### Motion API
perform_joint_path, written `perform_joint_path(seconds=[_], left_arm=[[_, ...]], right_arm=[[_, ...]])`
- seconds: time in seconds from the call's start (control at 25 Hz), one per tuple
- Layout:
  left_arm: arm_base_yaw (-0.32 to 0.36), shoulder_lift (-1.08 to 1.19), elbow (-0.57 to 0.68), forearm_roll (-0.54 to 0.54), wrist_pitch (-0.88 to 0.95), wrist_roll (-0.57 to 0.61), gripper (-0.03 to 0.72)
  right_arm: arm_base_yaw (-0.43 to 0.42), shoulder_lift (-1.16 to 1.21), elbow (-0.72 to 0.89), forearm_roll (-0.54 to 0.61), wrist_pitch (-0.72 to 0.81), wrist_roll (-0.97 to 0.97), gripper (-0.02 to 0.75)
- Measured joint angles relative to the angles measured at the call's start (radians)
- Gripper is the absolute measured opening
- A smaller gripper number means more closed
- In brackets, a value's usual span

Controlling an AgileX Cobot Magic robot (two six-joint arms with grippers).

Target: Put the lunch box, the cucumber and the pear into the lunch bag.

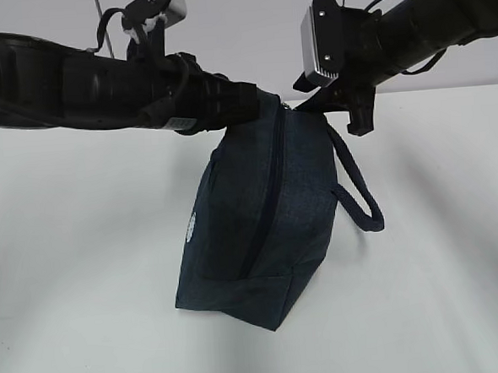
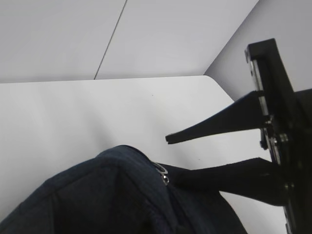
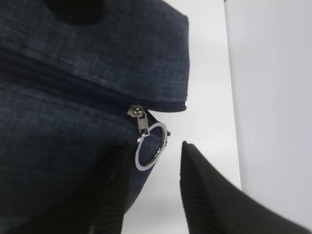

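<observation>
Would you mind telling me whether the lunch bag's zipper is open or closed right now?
Closed. In the right wrist view the zipper runs shut along the lunch bag, with its ring pull at the end, hanging free between the right gripper's open jaws.

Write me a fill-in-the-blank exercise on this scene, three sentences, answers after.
1. The lunch bag is dark ____ in colour.
2. The zipper pull is a metal ____.
3. In the right wrist view, the right gripper has its fingers on either side of the ____, not closed on it.

Answers: navy; ring; ring

White table (image 1: 85,273) with a rounded corner, pale grey seamed wall (image 2: 112,36) behind.
</observation>
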Motion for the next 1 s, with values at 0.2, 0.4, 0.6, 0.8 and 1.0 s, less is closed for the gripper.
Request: perform_joint_path(seconds=[0.2, 0.4, 0.6, 0.8, 1.0], left_arm=[[0.000, 0.000, 0.000, 0.000, 0.000, 0.000, 0.023], [0.000, 0.000, 0.000, 0.000, 0.000, 0.000, 0.023], [0.000, 0.000, 0.000, 0.001, -0.007, 0.000, 0.023], [0.000, 0.000, 0.000, 0.001, -0.010, 0.000, 0.023], [0.000, 0.000, 0.000, 0.000, -0.011, 0.000, 0.023]], right_arm=[[0.015, 0.000, 0.000, -0.013, 0.000, -0.004, 0.293], [0.032, 0.017, 0.000, -0.019, -0.008, -0.016, 0.293], [0.047, 0.037, 0.000, -0.019, -0.052, -0.024, 0.293], [0.050, 0.063, 0.000, -0.013, -0.120, -0.027, 0.282], [0.050, 0.078, 0.000, -0.010, -0.152, -0.028, 0.222]])
